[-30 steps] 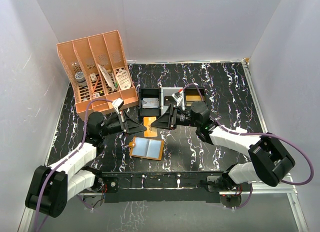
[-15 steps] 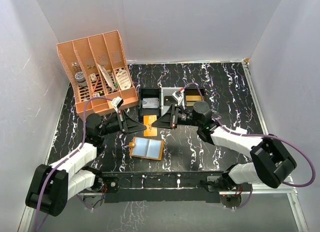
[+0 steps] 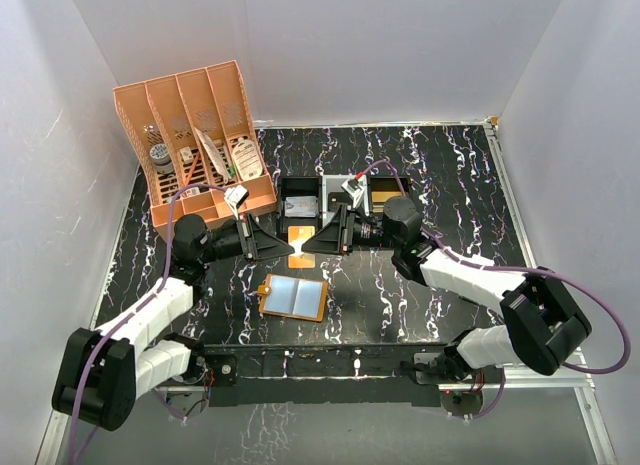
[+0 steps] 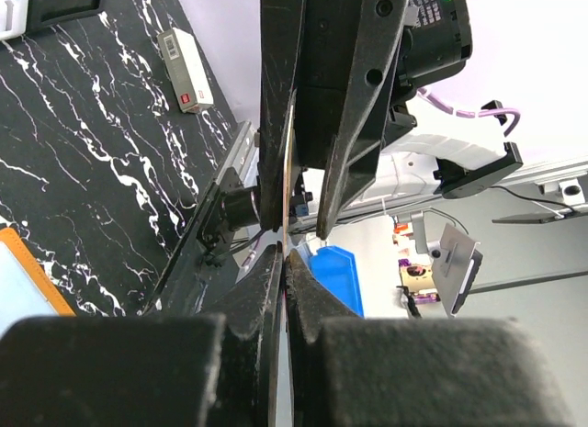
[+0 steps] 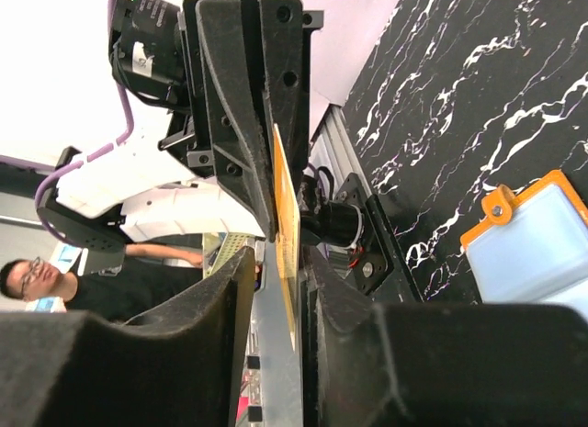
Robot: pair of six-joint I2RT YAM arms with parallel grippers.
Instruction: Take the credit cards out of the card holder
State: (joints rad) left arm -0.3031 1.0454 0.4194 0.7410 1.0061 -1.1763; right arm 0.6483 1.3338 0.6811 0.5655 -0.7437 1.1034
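Observation:
The card holder [image 3: 293, 297] lies open on the table, orange-rimmed with pale blue panels, and also shows in the right wrist view [image 5: 528, 243]. Above and behind it my two grippers meet tip to tip. Between them hangs a thin orange-yellow card [image 3: 300, 235], held face-up off the table. My left gripper [image 3: 283, 243] is shut on it, and the card [image 4: 287, 170] runs out from its closed jaws [image 4: 284, 252]. My right gripper [image 3: 313, 241] straddles the card's other end [image 5: 287, 197]. Its fingers [image 5: 280, 257] stand slightly apart, with a gap on one side of the card.
A large orange slotted organizer [image 3: 195, 135] stands at the back left. A small black box [image 3: 298, 200] and a gold block [image 3: 387, 195] sit just behind the grippers. White walls close in the table on three sides.
Both grippers and the card between them have shifted a little up and toward the back of the table. The card holder has not moved.

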